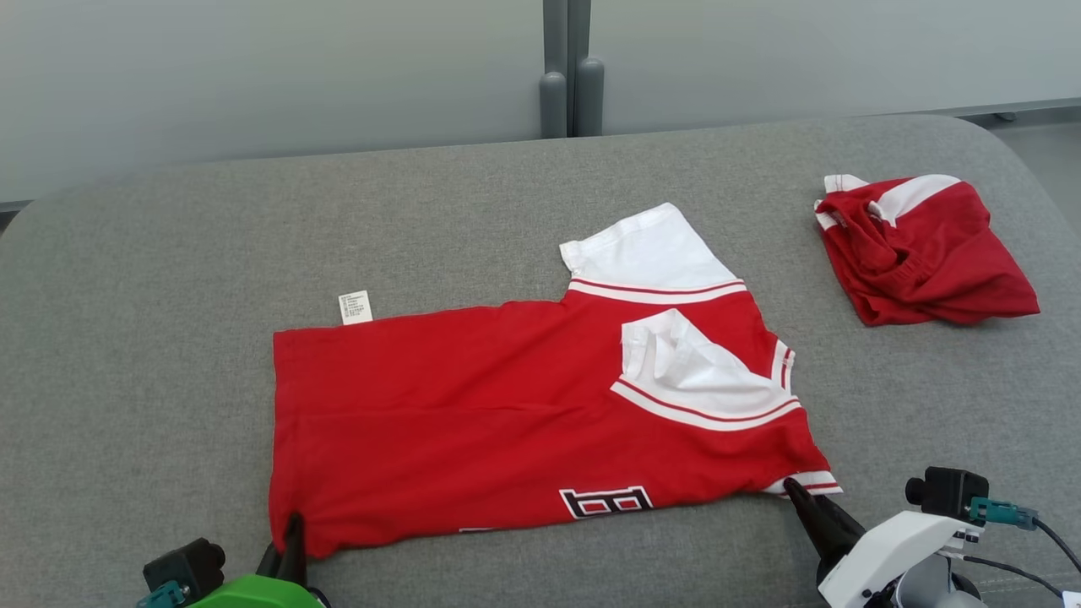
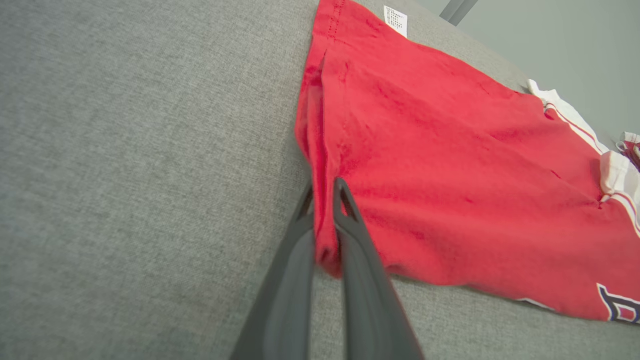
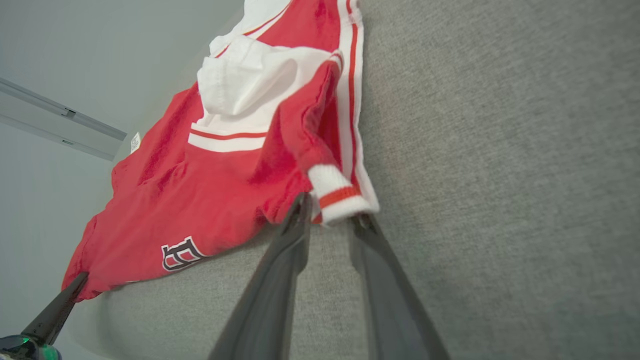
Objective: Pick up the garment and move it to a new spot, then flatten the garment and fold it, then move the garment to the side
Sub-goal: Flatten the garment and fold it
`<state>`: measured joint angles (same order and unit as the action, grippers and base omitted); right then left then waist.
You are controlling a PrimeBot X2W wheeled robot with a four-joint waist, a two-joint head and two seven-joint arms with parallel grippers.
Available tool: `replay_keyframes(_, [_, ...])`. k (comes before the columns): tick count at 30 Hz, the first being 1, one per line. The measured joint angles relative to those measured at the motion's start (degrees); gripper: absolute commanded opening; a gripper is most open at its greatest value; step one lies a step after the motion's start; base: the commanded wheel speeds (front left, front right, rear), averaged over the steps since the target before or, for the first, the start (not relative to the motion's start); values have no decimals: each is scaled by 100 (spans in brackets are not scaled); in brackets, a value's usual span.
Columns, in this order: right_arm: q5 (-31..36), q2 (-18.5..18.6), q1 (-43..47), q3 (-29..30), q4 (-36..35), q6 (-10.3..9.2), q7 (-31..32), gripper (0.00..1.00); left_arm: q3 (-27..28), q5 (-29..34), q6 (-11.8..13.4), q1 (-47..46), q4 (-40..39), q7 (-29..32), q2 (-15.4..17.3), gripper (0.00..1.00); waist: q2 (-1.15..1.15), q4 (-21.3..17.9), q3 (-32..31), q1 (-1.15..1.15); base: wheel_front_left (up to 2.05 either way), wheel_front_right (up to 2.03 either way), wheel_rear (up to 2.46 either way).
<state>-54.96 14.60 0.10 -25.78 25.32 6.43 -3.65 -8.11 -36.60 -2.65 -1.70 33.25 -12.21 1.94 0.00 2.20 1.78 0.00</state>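
The garment [image 1: 507, 414], a red shirt with white sleeves and striped trim, lies folded lengthwise on the grey padded surface [image 1: 169, 253], with a black-and-white letter print near its front edge. My left gripper [image 1: 291, 528] is shut on the garment's red hem corner [image 2: 320, 250] at the front left, the cloth pinched between its fingers [image 2: 350, 225]. At the front right corner, my right gripper [image 1: 794, 488] stands open. The white ribbed cuff [image 3: 340, 195] rests at its fingertips [image 3: 300, 210], and a gap shows between the jaws.
A second red and white garment [image 1: 920, 249] lies crumpled at the back right of the surface. A white label [image 1: 355, 306] sticks out of the shirt's far edge. A grey wall with a vertical post [image 1: 573, 84] stands behind.
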Motion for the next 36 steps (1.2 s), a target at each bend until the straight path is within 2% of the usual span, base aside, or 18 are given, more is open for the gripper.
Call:
replay_keyframes(1, [0,1,1,1,-24,-4,1,90,1,0,15,-1,-8,9,0,29,0,-3,19,0,0,0,0])
replay_keyframes(2, [0,3,3,12,-53,-49,0,100,3,0,25,-1,-20,9,0,49,0,-6,39,0,0,0,0])
replay_keyframes(3, [2,23,5,19,-73,-57,1,100,9,0,32,-1,-33,9,0,100,0,-9,58,0,0,0,0])
replay_keyframes(14, [202,456,7,200,-389,-274,16,100,135,0,115,-2,-133,15,193,100,0,-112,180,0,0,0,0])
replay_keyframes(19, [223,689,-68,355,-586,-396,18,100,149,148,145,-77,-261,88,442,100,0,-108,243,0,0,0,0])
replay_keyframes(27, [508,960,-899,341,-1011,-412,316,100,38,330,172,-1012,-583,336,626,100,0,-113,495,0,0,0,0])
replay_keyframes(36, [733,1107,-1693,90,-1379,-408,829,100,-153,568,264,-1812,-431,945,871,100,0,-210,937,0,0,0,0])
